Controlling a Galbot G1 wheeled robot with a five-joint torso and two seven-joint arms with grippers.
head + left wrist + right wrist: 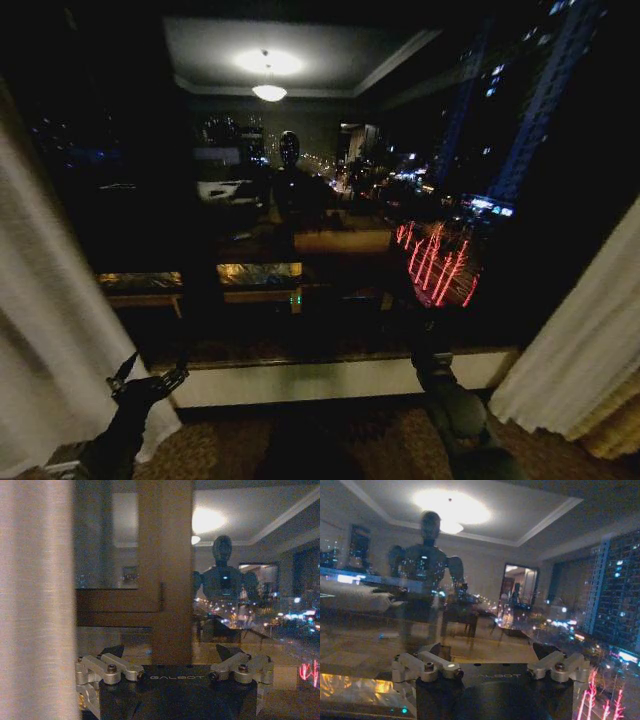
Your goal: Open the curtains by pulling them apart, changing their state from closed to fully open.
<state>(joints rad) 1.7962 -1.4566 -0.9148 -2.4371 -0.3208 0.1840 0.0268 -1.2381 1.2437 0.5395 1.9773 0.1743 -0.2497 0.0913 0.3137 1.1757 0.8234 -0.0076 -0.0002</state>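
Left curtain [45, 300] bunched at window's far left, hanging to floor. Left gripper [148, 376] low, just beside its inner edge, fingers [112, 666] spread, nothing held. Dark window glass [320, 200] bare across middle, sill [330, 378] below. Right gripper [432, 350] low before sill, claw spread, empty. Right curtain [585, 355] gathered at far right.

Curtains [50, 330] off-white, finely pleated; left gripper [175, 661] black with silver links; sill [330, 378] cream.
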